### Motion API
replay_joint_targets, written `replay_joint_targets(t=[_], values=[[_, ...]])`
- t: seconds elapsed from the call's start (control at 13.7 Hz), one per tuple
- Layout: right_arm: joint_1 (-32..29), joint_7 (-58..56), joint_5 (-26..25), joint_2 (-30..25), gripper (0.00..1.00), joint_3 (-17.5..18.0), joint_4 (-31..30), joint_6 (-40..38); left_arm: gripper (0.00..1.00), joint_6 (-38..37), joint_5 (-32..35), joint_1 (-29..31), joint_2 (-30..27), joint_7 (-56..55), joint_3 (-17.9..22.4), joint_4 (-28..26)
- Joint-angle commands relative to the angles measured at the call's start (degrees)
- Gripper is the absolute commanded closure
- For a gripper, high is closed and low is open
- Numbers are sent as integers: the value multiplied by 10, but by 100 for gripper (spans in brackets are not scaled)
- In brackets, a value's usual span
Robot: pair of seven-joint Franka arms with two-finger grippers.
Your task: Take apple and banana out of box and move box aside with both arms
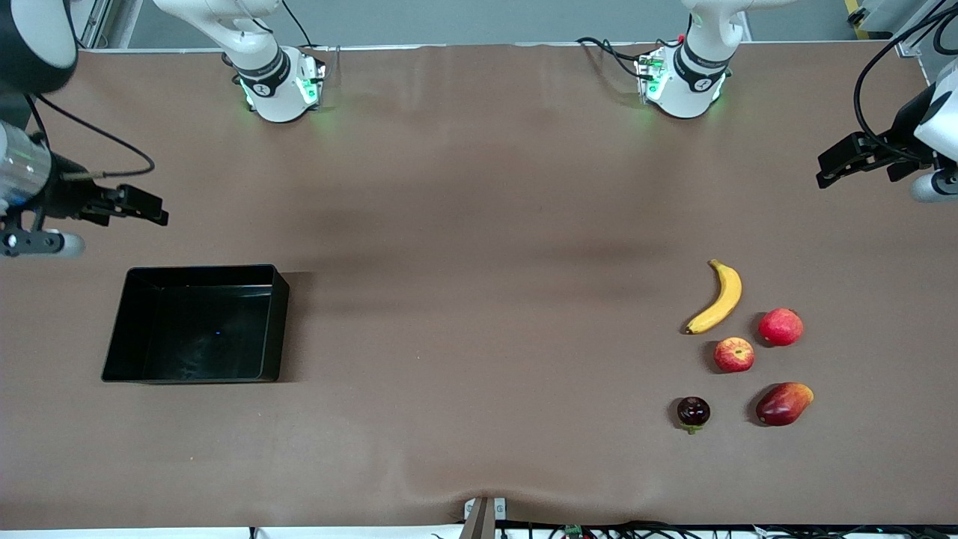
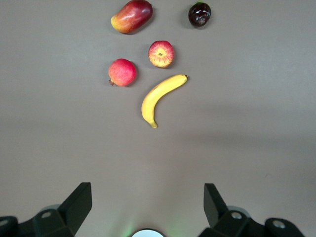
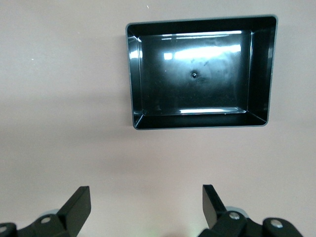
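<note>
Brown matting covers the whole table (image 1: 479,224), and the 2 arms hang at its 2 ends, both up in the air. At the right arm's end, the right gripper (image 1: 146,208) holds nothing, its jaws spread as wide as they go; the box (image 1: 127,329) lies on the table just nearer the front camera than the spot that gripper hangs over. From the right wrist camera the box (image 3: 136,69) sits straight ahead of the open fingers (image 3: 79,202), long side across them, and it is empty.

At the other end, the left gripper (image 1: 846,161) is equally wide open and empty. Ahead of it on the bare matting lie 5 fruits, well apart from the box: the banana (image 1: 720,298) closest to it, then the apple (image 1: 734,354), a plainer red fruit (image 1: 780,326), a mango (image 1: 783,403) and a dark round fruit (image 1: 694,411). The banana's (image 2: 160,96) long axis runs slantwise to the left fingers (image 2: 74,202).

Judging by this layout, the fruit is already out and the box looks set aside, and the left arm seems to be waiting while the right one moves; the right arm is much the nearer to the box.
</note>
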Motion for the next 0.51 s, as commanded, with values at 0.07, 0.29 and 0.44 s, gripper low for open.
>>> replay_joint_targets(t=[0.07, 0.29, 0.44], values=[[4, -74, 3, -3, 0, -9, 37, -15, 0, 1, -12, 2, -5, -5, 3, -3], [8, -5, -3, -24, 0, -9, 33, -16, 0, 1, -12, 2, -6, -4, 2, -2], [16, 36, -4, -35, 0, -9, 29, -25, 0, 1, -12, 2, -6, 2, 2, -2]])
